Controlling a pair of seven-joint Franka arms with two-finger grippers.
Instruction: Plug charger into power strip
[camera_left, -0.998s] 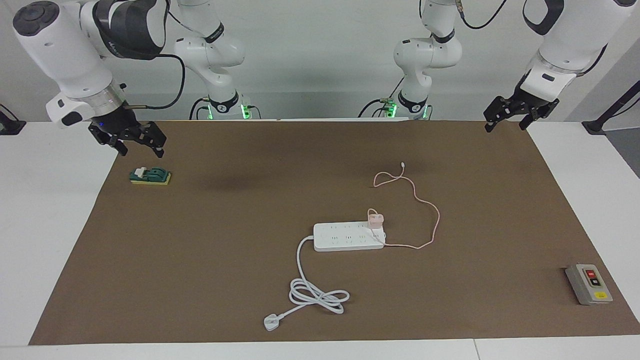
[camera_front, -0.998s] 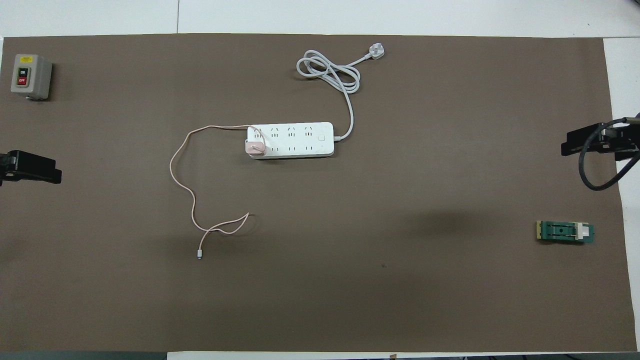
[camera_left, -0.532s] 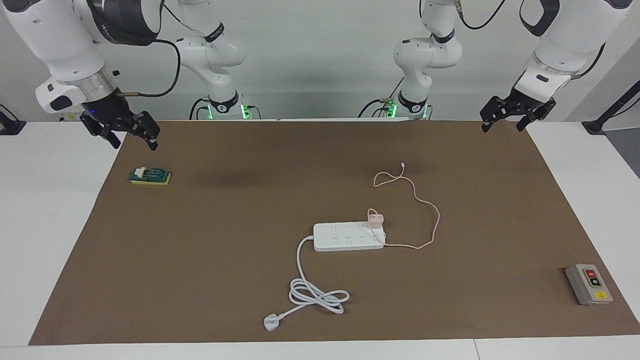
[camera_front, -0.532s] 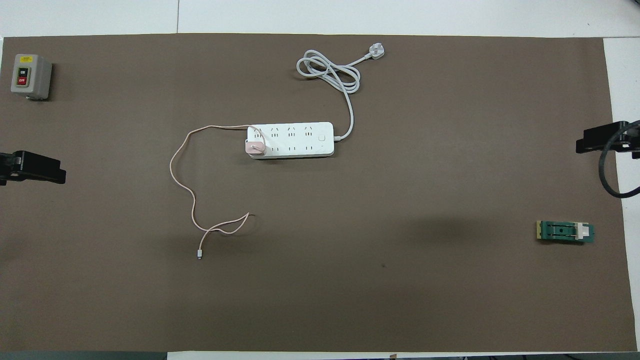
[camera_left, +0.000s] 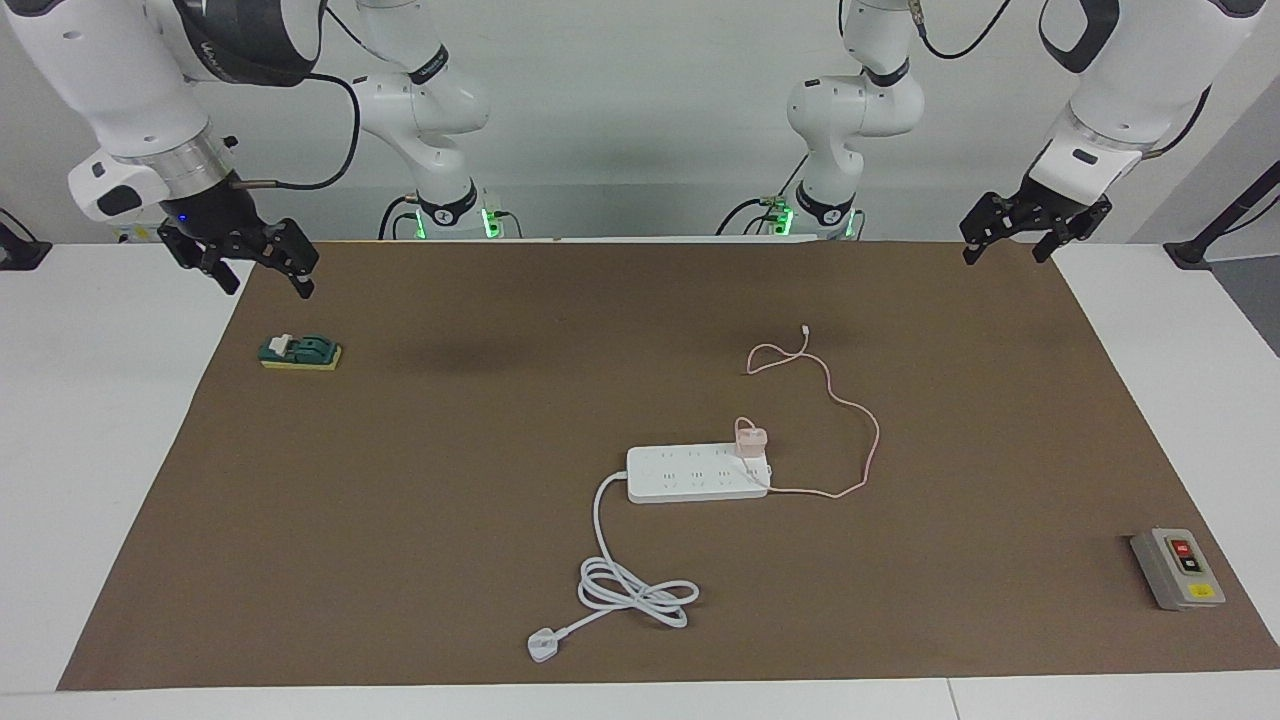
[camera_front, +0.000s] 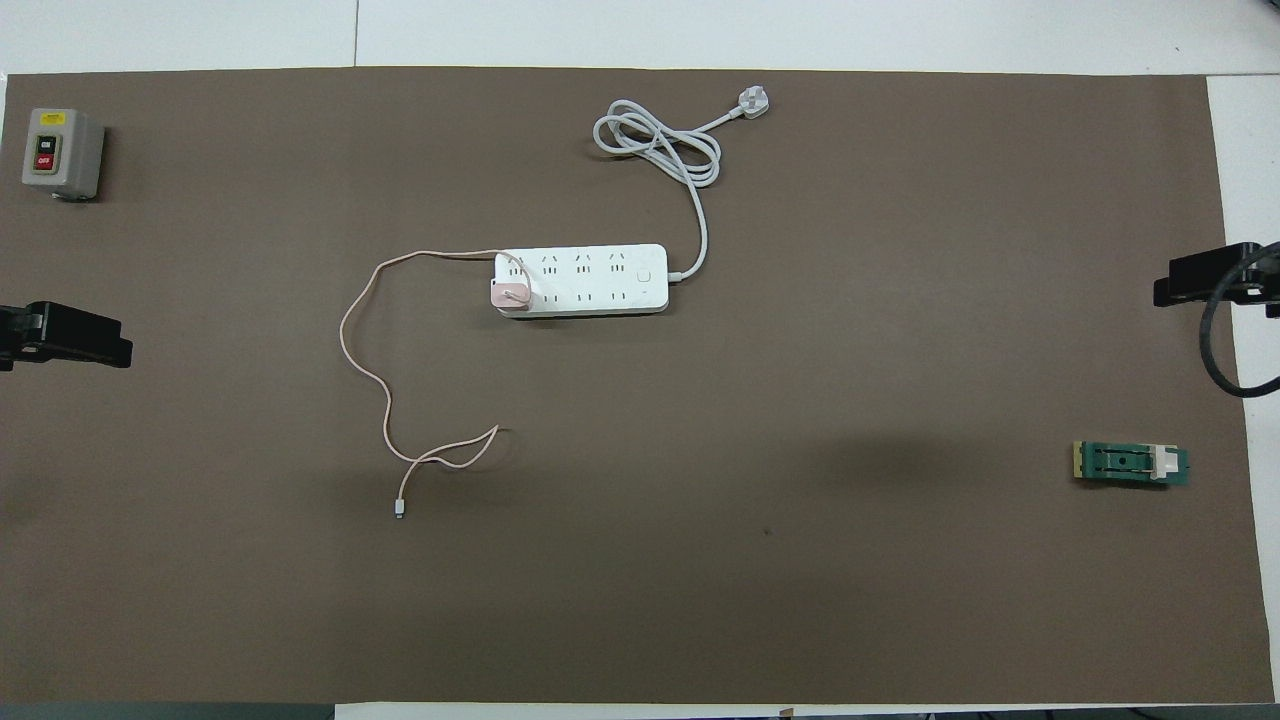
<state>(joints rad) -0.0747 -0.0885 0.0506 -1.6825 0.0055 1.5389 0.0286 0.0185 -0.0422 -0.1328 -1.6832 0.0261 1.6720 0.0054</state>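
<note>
Brown-matted counter (camera_left: 400, 480): charger (camera_left: 751, 441) seated in power strip (camera_left: 690, 474); left claw (camera_left: 1022, 232) and right claw (camera_left: 258, 268) raised over mat's two ends, both spread, empty

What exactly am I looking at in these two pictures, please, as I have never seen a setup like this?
These are two white robot arms at a table covered by a brown mat. One picture looks at them from across the table; the other looks down from above their own end.

The left hand and the right hand hang open and empty over the table's two ends, both waiting.

Mid-table lies a white power strip with its coiled white cord. A small pink charger sits on the strip's end toward the left arm; its thin pink cable trails over the mat.

A grey button box lies near the left arm's end, and a small green part near the right arm's.
</note>
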